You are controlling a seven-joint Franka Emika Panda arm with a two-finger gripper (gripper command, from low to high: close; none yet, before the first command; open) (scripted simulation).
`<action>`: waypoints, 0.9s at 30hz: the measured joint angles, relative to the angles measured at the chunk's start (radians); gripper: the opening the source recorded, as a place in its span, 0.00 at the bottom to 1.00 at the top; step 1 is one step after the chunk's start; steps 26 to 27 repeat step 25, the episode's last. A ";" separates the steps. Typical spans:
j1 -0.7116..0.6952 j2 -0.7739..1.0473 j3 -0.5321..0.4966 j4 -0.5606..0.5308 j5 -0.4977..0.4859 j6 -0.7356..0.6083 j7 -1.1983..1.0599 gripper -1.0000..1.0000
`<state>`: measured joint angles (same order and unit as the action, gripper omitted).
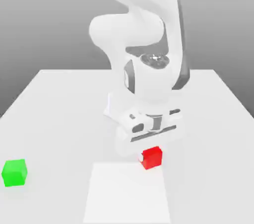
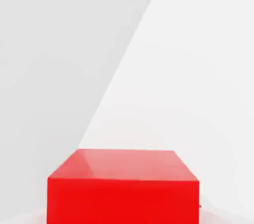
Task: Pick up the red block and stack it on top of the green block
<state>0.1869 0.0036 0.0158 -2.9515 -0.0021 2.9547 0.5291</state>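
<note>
Exterior view: found gripper (image 1: 151, 158) clamped on red block (image 1: 154, 157), low over table (image 1: 208, 183), beside the far edge of pale square (image 1: 128, 193), toward its exterior-view right corner. Checked hand view too: saw red block centred between the fingertips, squared up with the hand. Called the grasp done. Could not tell resting from slightly raised, so left the lift unconfirmed. Saw green block (image 1: 14, 173) standing upright and apart, well off to the exterior view's left, with bare top. Counted as left: lift, carry across, line up, lower, release, back off. Put progress at roughly the pick stage, with all of the stacking to do.

Looked over room for the move: saw open, flat surface between red block and green block, with only the pale square partly in the way and apparently flat. Saw table's far edge well behind the hand, and side edges well apart from red block. Judged green block nearer to the exterior view's left side, so rated overshoot that way as the main edge worry. Would have gone straight up first, above green block's height, then sideways, to avoid knocking green block on arrival.
</note>
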 joint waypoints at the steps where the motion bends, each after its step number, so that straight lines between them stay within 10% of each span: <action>1: 0.001 -0.036 0.000 -0.005 0.003 -0.031 -0.002 0.00; 16: -0.537 0.078 -0.342 0.411 0.068 -0.340 -0.079 0.00; 21: -0.593 0.238 -0.305 0.458 0.173 -0.235 -0.158 0.00; 22: -0.604 0.265 -0.292 0.461 0.192 -0.211 -0.171 1.00; 27: -0.604 0.265 -0.292 0.461 0.192 -0.211 -0.171 1.00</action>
